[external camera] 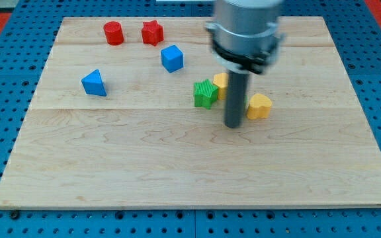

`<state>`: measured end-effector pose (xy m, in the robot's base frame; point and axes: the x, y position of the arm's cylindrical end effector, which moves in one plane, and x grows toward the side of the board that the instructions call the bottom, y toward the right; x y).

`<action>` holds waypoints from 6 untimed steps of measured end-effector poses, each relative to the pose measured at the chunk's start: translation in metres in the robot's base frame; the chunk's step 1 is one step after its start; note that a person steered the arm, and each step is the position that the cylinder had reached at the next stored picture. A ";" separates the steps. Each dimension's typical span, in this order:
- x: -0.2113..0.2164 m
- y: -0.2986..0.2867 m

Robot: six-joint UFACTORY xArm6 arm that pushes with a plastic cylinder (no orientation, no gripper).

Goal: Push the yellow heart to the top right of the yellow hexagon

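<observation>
While my tip (pixel 233 125) moves, yellow heart (pixel 260 106) sits seemingly touching, rightward.

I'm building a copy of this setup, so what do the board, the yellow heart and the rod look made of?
The board looks like pale wood with a smooth matte finish: grain lines and plank seams show. The yellow heart, just right of my tip, looks like moulded or printed plastic: flat uniform colour, soft sheen. The rod looks like dark metal or plastic; the picture cannot settle which.

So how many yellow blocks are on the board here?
2: the yellow heart right of my tip, and the yellow hexagon, partly hidden behind the rod, beside the green block.
</observation>
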<state>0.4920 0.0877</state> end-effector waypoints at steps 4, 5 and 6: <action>-0.048 0.092; -0.043 0.032; -0.071 0.004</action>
